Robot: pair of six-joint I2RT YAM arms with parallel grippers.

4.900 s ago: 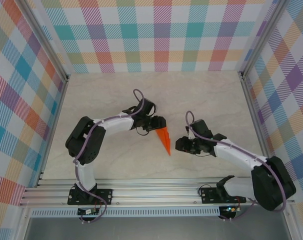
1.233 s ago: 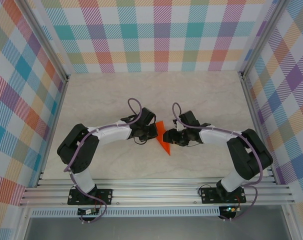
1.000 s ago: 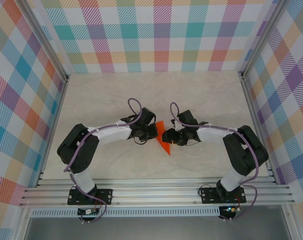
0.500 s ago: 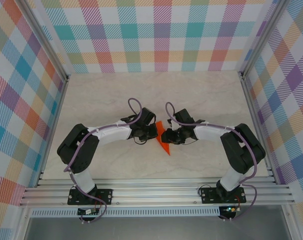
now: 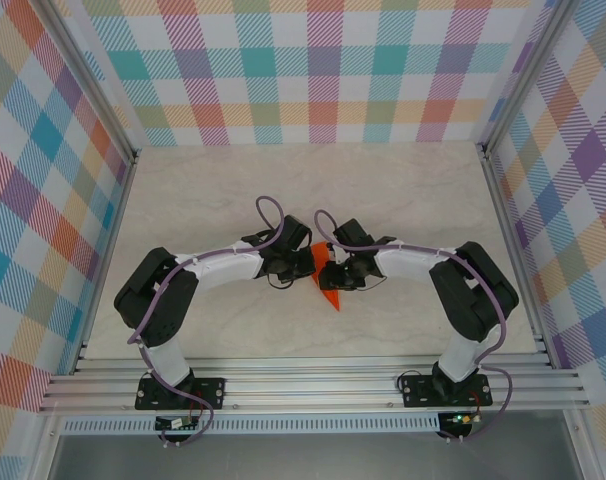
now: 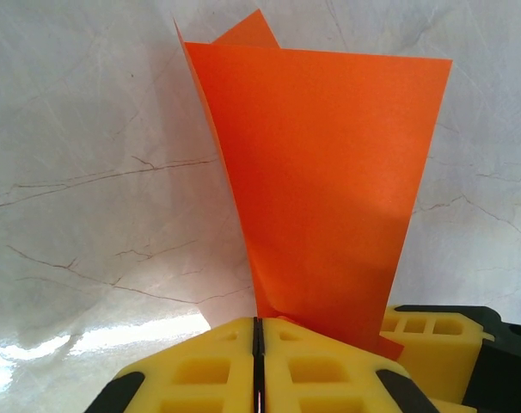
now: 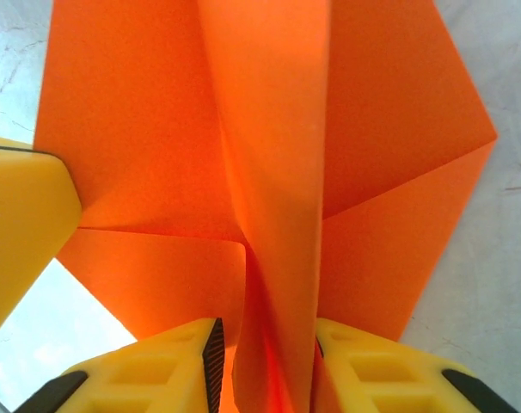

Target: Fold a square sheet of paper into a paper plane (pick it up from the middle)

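One tight pinch on the paper plane (image 6: 329,172): left gripper (image 6: 256,335); right gripper (image 7: 265,340) part open around it; wing edges free.

Left gripper (image 5: 308,266), right gripper (image 5: 335,271) both on orange paper plane (image 5: 331,297).

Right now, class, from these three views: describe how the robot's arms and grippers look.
Both the left arm and right arm have white links and bulky black joints, with a purple cable looping along each. The left gripper and right gripper carry yellow pads with square recesses.
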